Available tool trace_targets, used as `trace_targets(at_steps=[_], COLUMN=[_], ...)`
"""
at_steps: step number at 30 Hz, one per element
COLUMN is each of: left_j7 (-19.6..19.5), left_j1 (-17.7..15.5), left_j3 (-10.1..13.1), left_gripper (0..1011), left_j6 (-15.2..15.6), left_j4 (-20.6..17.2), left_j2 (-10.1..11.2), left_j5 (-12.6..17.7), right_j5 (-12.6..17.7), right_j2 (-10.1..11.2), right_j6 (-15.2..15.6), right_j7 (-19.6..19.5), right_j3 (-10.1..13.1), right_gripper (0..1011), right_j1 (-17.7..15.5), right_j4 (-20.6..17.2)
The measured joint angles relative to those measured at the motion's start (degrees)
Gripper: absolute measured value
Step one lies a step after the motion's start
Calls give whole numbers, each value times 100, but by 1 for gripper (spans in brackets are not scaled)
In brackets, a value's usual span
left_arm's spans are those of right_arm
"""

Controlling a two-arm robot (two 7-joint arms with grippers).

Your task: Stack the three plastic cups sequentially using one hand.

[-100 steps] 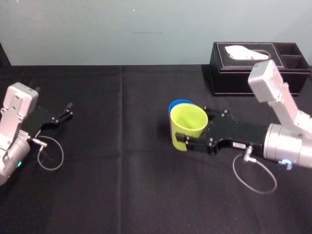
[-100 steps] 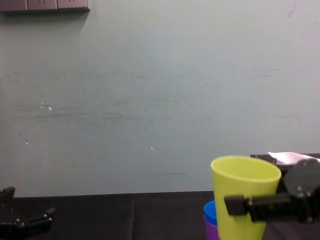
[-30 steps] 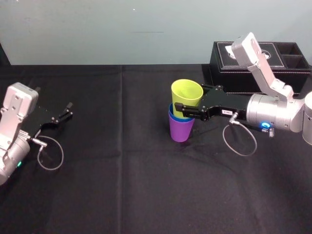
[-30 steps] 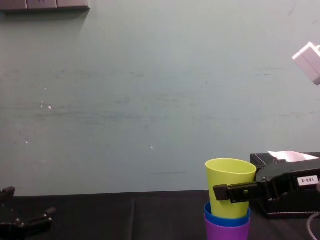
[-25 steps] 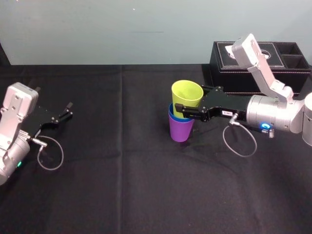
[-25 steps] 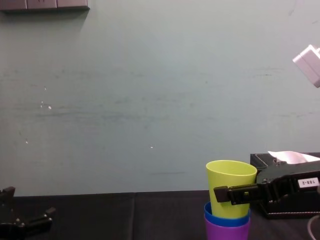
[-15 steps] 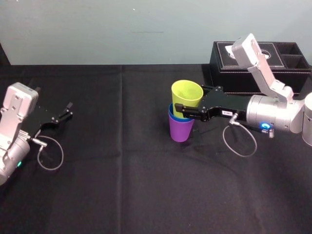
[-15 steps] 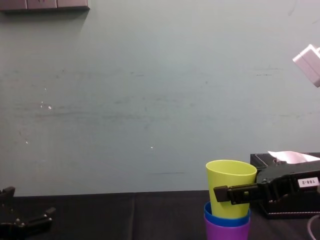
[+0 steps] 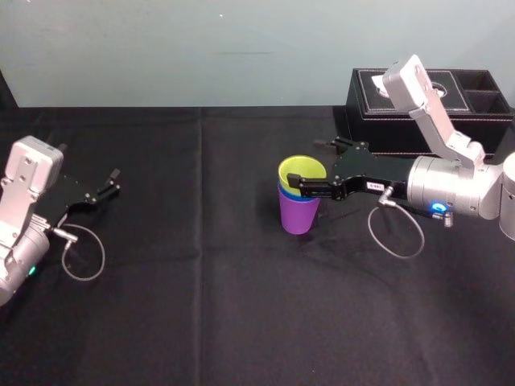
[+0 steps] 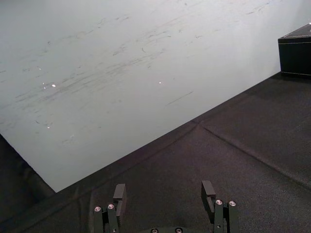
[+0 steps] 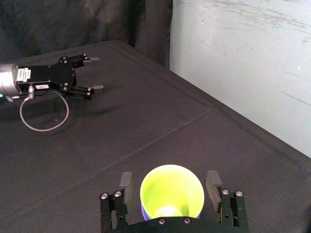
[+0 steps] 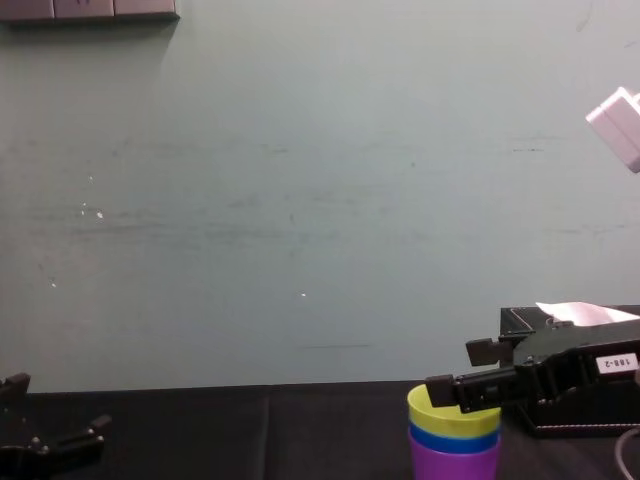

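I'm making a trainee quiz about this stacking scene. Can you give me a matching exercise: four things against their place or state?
1. yellow-green cup
2. purple cup
3. right gripper
4. left gripper

A. open, parked far left
B. nested in the blue cup
C. bottom of the stack
D. open, straddling the top rim

Pairs: 1-B, 2-C, 3-D, 4-A

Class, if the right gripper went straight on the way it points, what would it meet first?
Probably the yellow-green cup, sitting between the open fingers of the right gripper, though relative height is unclear.
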Motion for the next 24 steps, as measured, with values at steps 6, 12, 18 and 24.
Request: trace_targets(at_steps=[6, 12, 18, 24], left_j7=[0, 0, 0, 0], left_j1=[0, 0, 0, 0], left_j3=[0, 0, 0, 0], left_gripper=[1011, 1011, 1011, 1012], left_j6=[0, 0, 0, 0], left_j4=[0, 0, 0, 0], left_j2=[0, 0, 0, 0], left_j5=[0, 0, 0, 0], right_j5=[0, 0, 10, 140], right_j2=[1, 1, 47, 214], right_j6=[4, 5, -36, -206], right_j7=[-1, -2, -48, -260], right_j3=[0, 0, 45, 304], right_gripper=[1003, 1003, 1002, 1002], right_j1=[0, 0, -88, -448], right_j4=[-2, -3, -141, -533])
